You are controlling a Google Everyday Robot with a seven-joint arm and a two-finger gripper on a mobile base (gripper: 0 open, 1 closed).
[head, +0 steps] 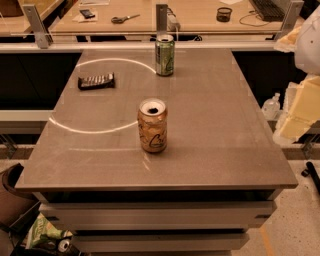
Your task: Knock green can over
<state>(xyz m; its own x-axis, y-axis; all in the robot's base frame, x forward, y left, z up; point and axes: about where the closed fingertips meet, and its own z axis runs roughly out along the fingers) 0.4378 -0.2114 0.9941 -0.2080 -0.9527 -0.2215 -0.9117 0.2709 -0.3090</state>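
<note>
The green can [164, 55] stands upright near the far edge of the grey table [225, 130], with its silver top facing up. An orange-tan can [152, 126] with dark script stands upright near the table's middle, closer to me. My gripper is partly in view. Only pale yellow and white parts of it show at the right edge, beside the table and well to the right of both cans.
A dark snack wrapper [96, 81] lies on the table's left part. A desk behind holds scissors [125, 19], a black cup [224, 14] and a keyboard [267, 9]. A water bottle [270, 106] stands on the right. A green bag [42, 232] lies on the floor at the lower left.
</note>
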